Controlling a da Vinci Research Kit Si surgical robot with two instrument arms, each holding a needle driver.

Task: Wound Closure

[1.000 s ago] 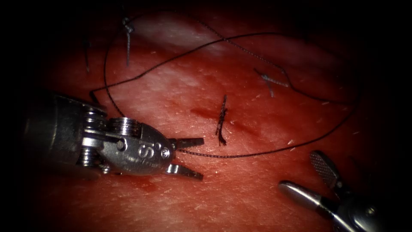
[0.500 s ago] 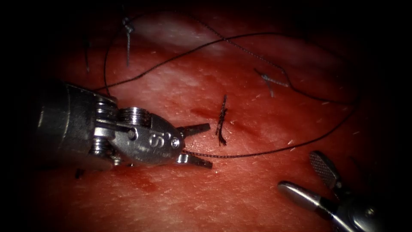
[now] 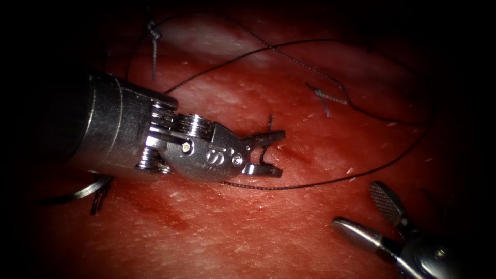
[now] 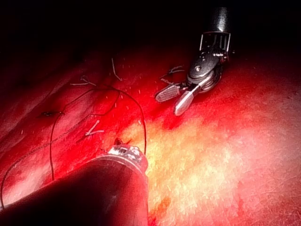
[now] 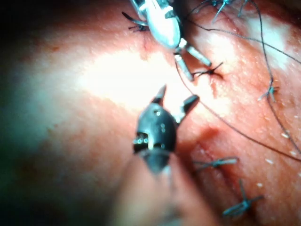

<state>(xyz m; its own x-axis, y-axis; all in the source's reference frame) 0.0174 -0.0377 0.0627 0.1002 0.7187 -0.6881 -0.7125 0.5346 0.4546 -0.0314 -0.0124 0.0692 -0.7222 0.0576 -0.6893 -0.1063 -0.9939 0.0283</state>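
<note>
Endoscope view, left to right.

- Curved silver steel needle [image 3: 77,192]: lies on the red pork-belly tissue [image 3: 248,237] at 8 o'clock from the left tool's wrist. One end runs under that tool's shaft. Neither tool holds it. Cannot tell whether a tip sits in the tissue.
- Left arm's silver needle driver [image 3: 279,154]: jaws spread and gripping nothing. One blade lies on either side of a short dark upright thread stub [image 3: 264,153].
- Long thin dark thread [image 3: 330,181]: leaves from just under the left tool's lower blade and sweeps out towards 3 o'clock. It then curves back over the tissue towards 11 o'clock. It is loose and in neither tool.
- Two knotted stitch ends [image 3: 323,95]: one at 1 o'clock and one at 11 o'clock from the stub.
- Right arm's silver needle driver [image 3: 356,205]: at 5 o'clock from the stub and well apart from it. Jaws released wide and empty, just below the thread and not touching it.
</note>
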